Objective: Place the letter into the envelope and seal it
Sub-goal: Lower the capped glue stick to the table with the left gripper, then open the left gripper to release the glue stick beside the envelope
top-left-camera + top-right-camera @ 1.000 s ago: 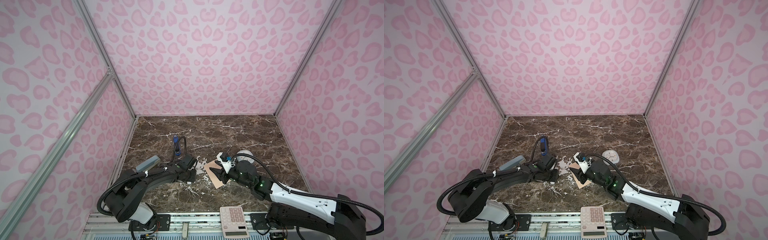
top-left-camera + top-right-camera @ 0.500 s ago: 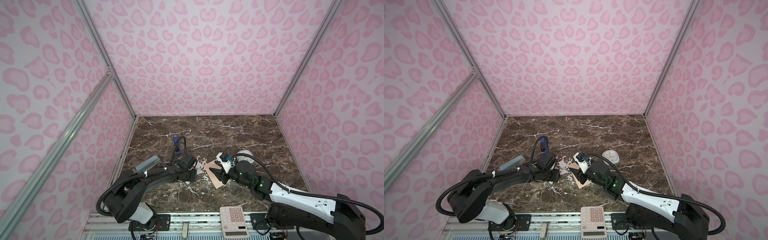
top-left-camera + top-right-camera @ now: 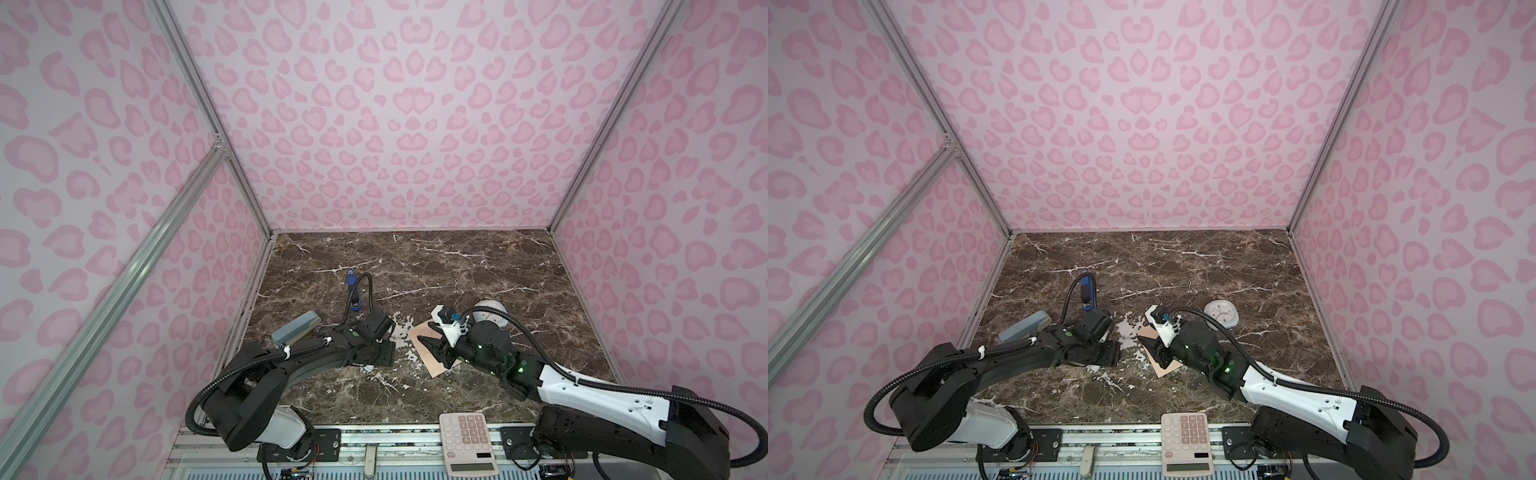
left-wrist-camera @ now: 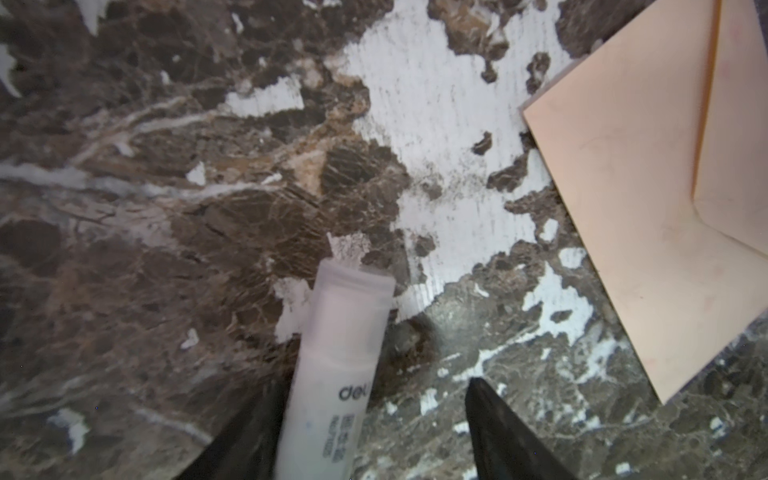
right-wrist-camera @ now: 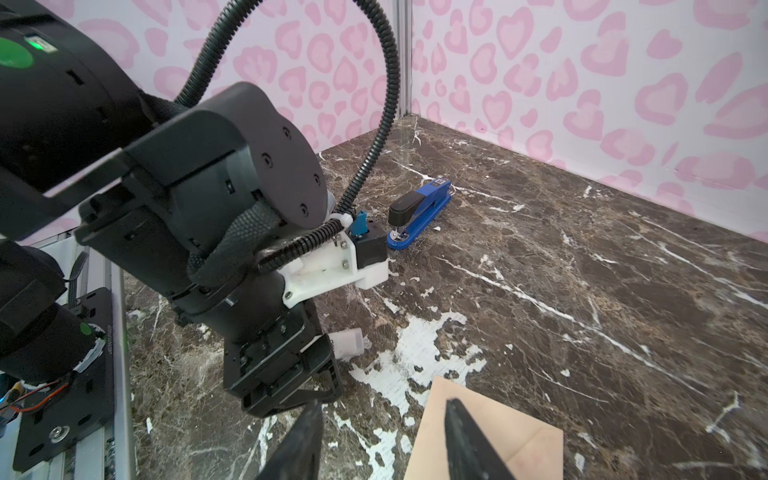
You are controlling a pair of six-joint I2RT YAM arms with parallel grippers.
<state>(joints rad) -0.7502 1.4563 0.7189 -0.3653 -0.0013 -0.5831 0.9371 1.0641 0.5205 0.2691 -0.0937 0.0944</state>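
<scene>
The peach envelope (image 3: 434, 366) lies flat on the marble in both top views, its triangular flap folded down on the body (image 4: 644, 208). The letter is out of view. My right gripper (image 5: 384, 403) stands open high over the envelope's (image 5: 505, 415) near-left edge, one finger above the paper and one above bare marble, holding nothing. Left of the envelope my left gripper (image 4: 376, 382) is open near the table. A white glue stick (image 4: 340, 353) lies between its fingers, against one finger and clear of the opposite one.
A blue stapler (image 3: 353, 293) lies behind the left arm and a grey case (image 3: 297, 330) near the left wall. A round white clock (image 3: 490, 311) sits behind the right gripper. A pale pink calculator (image 3: 467, 438) rests on the front rail.
My left gripper's jaws have spread wider and no longer squeeze the glue stick. The right gripper and the envelope have not moved.
</scene>
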